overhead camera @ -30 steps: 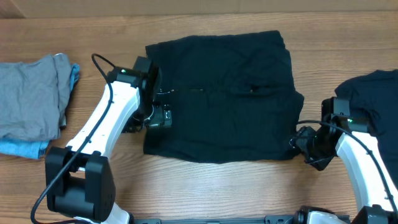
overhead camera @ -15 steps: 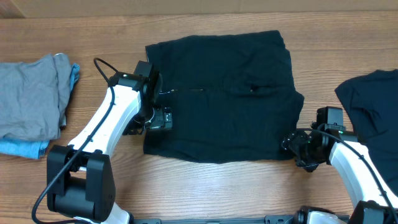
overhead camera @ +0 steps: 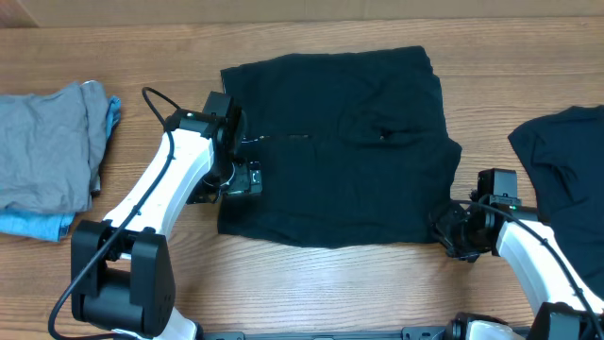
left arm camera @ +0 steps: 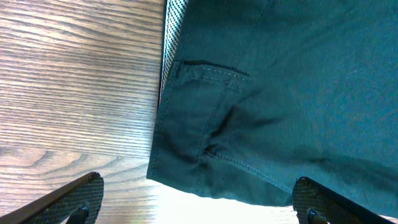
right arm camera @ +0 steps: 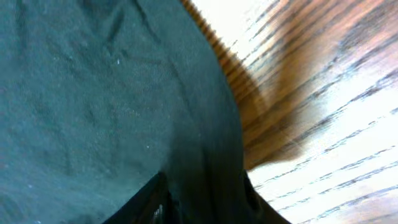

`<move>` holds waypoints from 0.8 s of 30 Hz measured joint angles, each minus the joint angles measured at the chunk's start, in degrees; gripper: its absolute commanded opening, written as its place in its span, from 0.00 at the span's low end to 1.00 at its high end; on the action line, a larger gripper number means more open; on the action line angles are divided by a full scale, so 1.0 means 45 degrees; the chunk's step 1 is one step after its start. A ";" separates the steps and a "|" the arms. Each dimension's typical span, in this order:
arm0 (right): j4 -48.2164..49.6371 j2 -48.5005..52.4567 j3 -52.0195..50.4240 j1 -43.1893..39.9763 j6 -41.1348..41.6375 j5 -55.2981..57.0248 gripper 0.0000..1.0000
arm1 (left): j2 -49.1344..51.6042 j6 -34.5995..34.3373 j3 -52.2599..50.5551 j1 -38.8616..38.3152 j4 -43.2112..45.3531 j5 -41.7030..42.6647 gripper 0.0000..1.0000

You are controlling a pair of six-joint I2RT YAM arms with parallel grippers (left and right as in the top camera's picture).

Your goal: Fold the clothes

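Now, judging by the layout, at the pinch that comes before a fold. Lying flat in the middle of the table (overhead camera: 311, 283): black garment (overhead camera: 340, 142), roughly rectangular. Spread at the right edge, apart from it: second black garment (overhead camera: 562, 161). Well off to the far left: grey garment (overhead camera: 47, 151) on top of a light-blue garment (overhead camera: 38, 225).

Poised at the left hem near the lower left corner: left end effector (overhead camera: 243, 178), spread wide, gripping nothing. Down at the lower right corner: right end effector (overhead camera: 451, 231), right over the cloth edge. Too blurred in the wrist view to say whether clamped on fabric or merely narrowing, so cannot tell.

To do this step well:
- Lower the left side until both fingers bracket the hem, then pinch all layers, not just the top one.
- Confirm a firm bite on the right before lifting.
- Raise both corners together and level, keeping the near edge taut.
- Carry straight toward the far edge, matching corner to corner.
- Avoid dragging, probably the main cause of wrinkles and a skewed fold.
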 measured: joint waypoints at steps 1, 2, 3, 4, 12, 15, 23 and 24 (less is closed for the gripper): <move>0.0112 0.0000 -0.0083 0.0000 0.0029 -0.0005 0.19 | 0.0000 0.0000 0.0000 0.0000 -0.0083 -0.0005 1.00; 0.0238 0.0000 -0.0155 0.0000 0.0083 -0.0010 0.18 | 0.0000 0.0000 0.0000 0.0000 -0.0121 0.0000 1.00; 0.0287 0.0000 -0.0180 0.0005 0.0180 -0.0010 0.16 | 0.0000 0.0000 0.0000 0.0000 -0.0141 -0.0005 1.00; 0.0355 0.0000 -0.0194 0.0010 0.0199 -0.0019 0.16 | 0.0000 0.0000 0.0000 0.0000 -0.0248 -0.0005 1.00; 0.0583 0.0000 -0.0219 0.0010 0.0253 -0.0058 0.18 | 0.0000 -0.0296 -0.0219 0.0000 -0.1146 0.0529 1.00; 0.0607 0.0000 -0.0223 0.0010 0.0248 -0.0058 0.22 | -0.0024 -0.0340 -0.1093 0.0000 -0.0257 0.1103 0.95; 0.0724 0.0000 -0.0228 0.0010 0.0287 -0.0049 0.24 | -0.0034 -0.0627 -0.2560 0.0000 0.1078 0.1073 0.95; 0.0719 0.0000 -0.0228 0.0010 0.0291 -0.0053 0.24 | -0.0034 -0.0627 -0.2565 0.0000 0.1243 0.1049 0.95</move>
